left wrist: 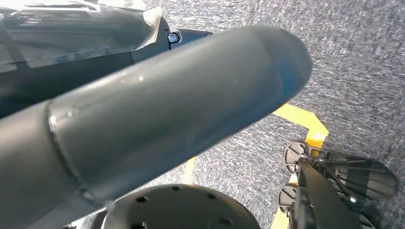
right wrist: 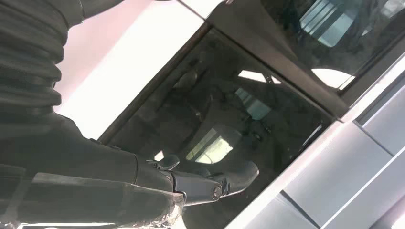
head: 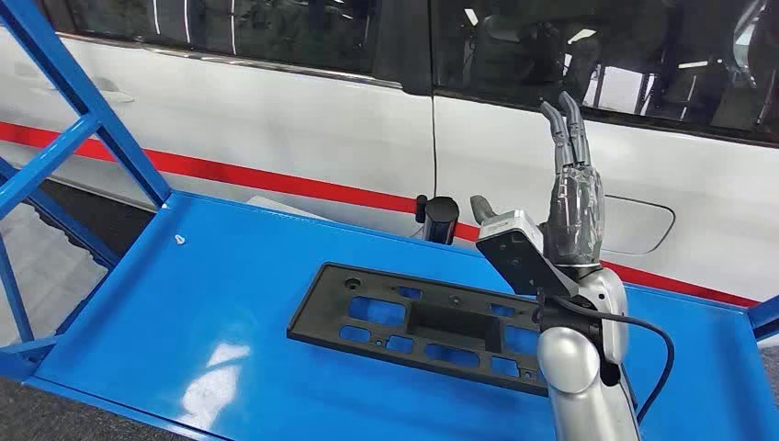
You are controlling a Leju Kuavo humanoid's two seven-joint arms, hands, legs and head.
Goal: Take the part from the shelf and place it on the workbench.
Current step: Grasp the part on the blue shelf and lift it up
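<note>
Since the part (head: pixel 432 326) is already lying flat on the blue workbench (head: pixel 211 303), you're basically at the tail end of this one; it's a long black plastic frame with rectangular cut-outs, sitting roughly mid-table with its long edge running across your view; nothing is touching it as far as the head view shows.

Your right hand (head: pixel 574 197) is up in the air above and behind the part's right end, fingers pointing straight up and apart, holding nothing; so I'd call the release done; the right wrist view just looks up past the fingers at a car window, which fits a raised, empty hand.

Your left hand (left wrist: pixel 143 129) is a different story; the left wrist view has it hanging low over grey floor with a yellow line, and all you get up close is a big grey thumb; I can't see anything in it, but whether the fingers are spread or curled, I honestly can't tell.

Further out, there's a small black cylinder thing (head: pixel 441 219) at the back edge of the bench, and a white car (head: pixel 276 129) with a red stripe parked right behind it; blue frame tubing (head: pixel 83 101) runs up on the left.

What's left, I'd guess: bring the right arm down and clear of the bench; maybe check the part is sitting where you want it.
</note>
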